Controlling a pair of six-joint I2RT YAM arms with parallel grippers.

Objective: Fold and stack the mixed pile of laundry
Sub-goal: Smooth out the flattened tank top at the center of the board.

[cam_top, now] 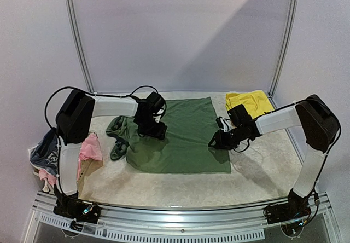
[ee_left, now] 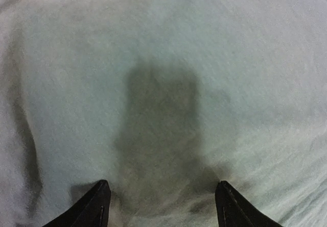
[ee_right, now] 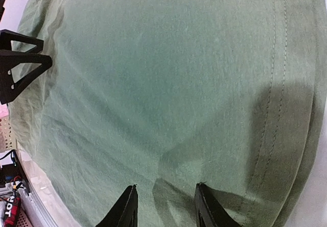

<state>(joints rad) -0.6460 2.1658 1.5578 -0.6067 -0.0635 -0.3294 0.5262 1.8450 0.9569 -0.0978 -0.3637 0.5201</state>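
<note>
The olive-green top [cam_top: 183, 136] lies spread flat in the middle of the table, its left end bunched. My left gripper [cam_top: 155, 131] is open just above the top's left part; the left wrist view [ee_left: 161, 196] shows only green cloth [ee_left: 163, 58] and its shadow between the fingers. My right gripper [cam_top: 214, 142] is partly open over the top's right edge; the right wrist view [ee_right: 166, 204] shows the stitched hem [ee_right: 276, 84] to the right of the fingers. Yellow shorts [cam_top: 250, 103] lie at the back right. A pink piece [cam_top: 90, 147] and a blue-grey piece [cam_top: 45, 150] sit at the left.
The pale mesh basket [cam_top: 38, 169] stands at the table's left edge with the pink and blue-grey pieces on it. White walls and metal frame posts close the back. The metal rail [cam_top: 180, 224] runs along the near edge.
</note>
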